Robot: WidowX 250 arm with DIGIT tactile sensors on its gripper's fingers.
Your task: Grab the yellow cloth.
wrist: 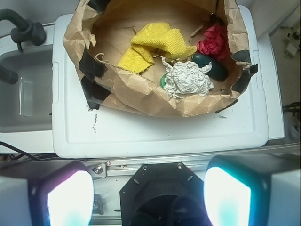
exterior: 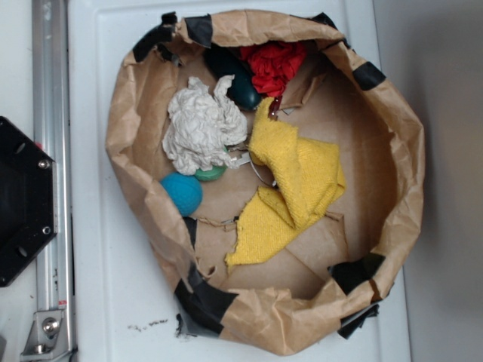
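The yellow cloth (exterior: 290,185) lies crumpled in the middle of a brown paper bag nest (exterior: 392,113). It also shows in the wrist view (wrist: 153,44), far ahead inside the bag. My gripper (wrist: 148,197) is open and empty, with its two fingers (wrist: 70,200) wide apart at the bottom of the wrist view. It hangs above the black robot base (wrist: 162,197), well short of the bag. The gripper is out of the exterior view.
In the bag lie an off-white rag (exterior: 202,124), a red rag (exterior: 275,64), a blue ball (exterior: 182,193), a dark green object (exterior: 238,79) and a small green item (exterior: 211,173). The bag sits on a white lid (wrist: 155,129). A sink (wrist: 23,89) is at the left.
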